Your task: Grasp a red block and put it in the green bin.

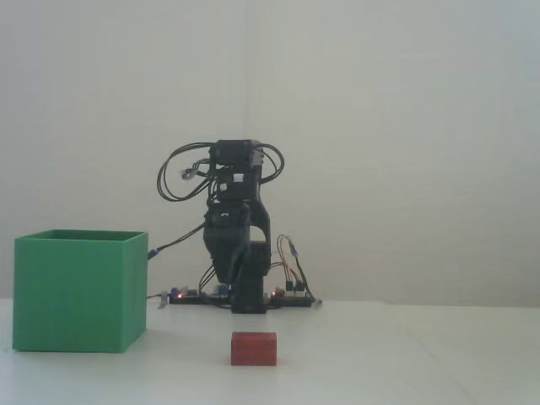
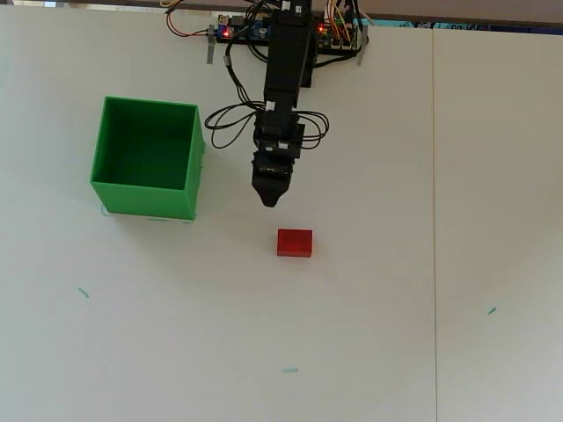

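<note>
red block (image 1: pixel 254 348), overhead shows bin (image 2: pixel 187 167) empty

Even, soft daylight; overhead view sharp and bright, fixed view hazy, low-contrast and slightly blurred; shadows on the tabletop (image 2: pixel 440 264) faint.

**White table, three things on it**

The table (image 2: pixel 457 220) is white and matte, with a thin seam running top to bottom on the right of the overhead view and a few small teal marks (image 2: pixel 83 293) scattered over it. A green bin (image 2: pixel 192 167) stands on it at the left, open side up. A red block (image 2: pixel 295 243) lies flat near the middle, well apart from the bin. At the far edge sits the arm's base (image 1: pixel 249 299), flanked by circuit boards (image 2: pixel 237 31) with loose wires.
</note>
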You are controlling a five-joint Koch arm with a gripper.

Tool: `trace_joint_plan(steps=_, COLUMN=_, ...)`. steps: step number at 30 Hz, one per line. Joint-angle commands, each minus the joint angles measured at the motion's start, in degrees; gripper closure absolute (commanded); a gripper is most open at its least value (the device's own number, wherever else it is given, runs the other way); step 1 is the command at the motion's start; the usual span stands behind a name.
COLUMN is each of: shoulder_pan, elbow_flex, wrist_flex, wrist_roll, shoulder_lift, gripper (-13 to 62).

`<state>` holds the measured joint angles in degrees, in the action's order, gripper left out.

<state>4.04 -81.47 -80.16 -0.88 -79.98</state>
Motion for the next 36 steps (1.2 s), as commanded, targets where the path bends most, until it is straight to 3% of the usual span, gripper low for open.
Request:
trace_joint_plan(steps=1, shoulder_pan=0.4, elbow_flex=4.1, wrist_flex=-0.3, wrist_roll=-1.0, shoulder_lift=-0.5, gripper=16.8)
trace_joint_plan(steps=12, shoulder_pan=-3.1, elbow_flex=3.9, wrist_flex=-1.6, wrist_roll=-4.7, shoulder_lift=-0.4, gripper=16.2)
trace_joint_plan(steps=22, shoulder_pan=-3.8, elbow_flex=18.6, wrist_flex=-0.4, wrist_roll=-4.7, shoulder_lift=10.9, gripper=16.5)
trace_joint_plan(steps=36, shoulder_pan=-8.3, elbow_flex=27.9, wrist_flex=-5.7, wrist_roll=-4.7, shoulder_lift=20.7, gripper=16.5)
